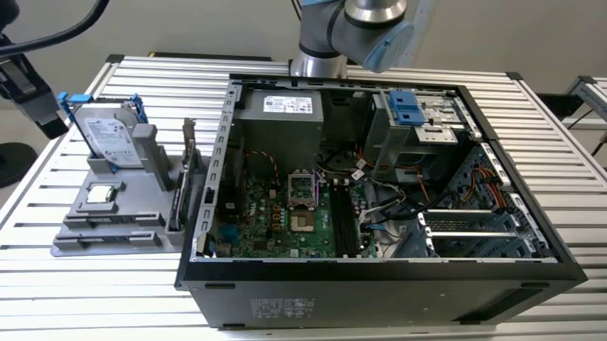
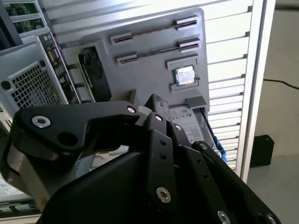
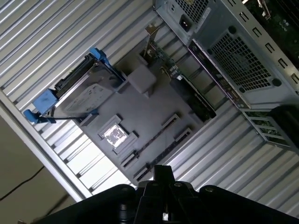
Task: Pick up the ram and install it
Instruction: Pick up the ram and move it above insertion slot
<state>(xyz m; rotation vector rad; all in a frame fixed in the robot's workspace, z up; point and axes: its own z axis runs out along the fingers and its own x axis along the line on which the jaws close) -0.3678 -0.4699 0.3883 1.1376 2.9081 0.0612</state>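
Claw [image 3: 162,173]: black bolted metal links that run together to one narrow tip; closed, with nothing held; it hangs above the grey tray, well apart from it.
Grey tray [image 1: 104,245]: matt plastic, flat and stepped, with raised blocks and two long grooves.
Ram [image 2: 154,31]: on edge in the tray groove farther from the square chip, showing as a thin brown line; a similar line lies in the nearer groove.
Square chip [image 2: 184,74]: shiny metal lid, set in a square pocket mid-tray.
Hard drive [image 1: 109,138]: silver box in a blue frame, leaning in the stand at the tray's end.
Card [image 1: 189,142]: upright, with a metal bracket, on the tray edge next to the case.
Case [image 1: 379,298]: black and open, with a perforated steel wall just beside the tray.
Table [image 1: 76,284]: ribbed aluminium slats, bare along the tray's other three sides.
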